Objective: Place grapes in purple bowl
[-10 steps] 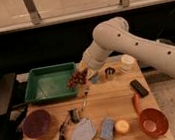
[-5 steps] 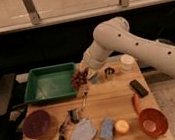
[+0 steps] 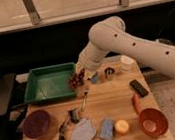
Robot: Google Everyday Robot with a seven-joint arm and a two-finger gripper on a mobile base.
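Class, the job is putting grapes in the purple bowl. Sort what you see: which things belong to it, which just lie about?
Belongs to the job:
grapes, at the gripper by the tray's right edge
purple bowl, front left

Just lying about:
green tray
orange bowl
white cup
black-handled tool

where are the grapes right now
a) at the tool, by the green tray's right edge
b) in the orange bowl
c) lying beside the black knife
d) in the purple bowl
a: the grapes sit at the tool beside the green tray's right edge, far from the purple bowl at front left.
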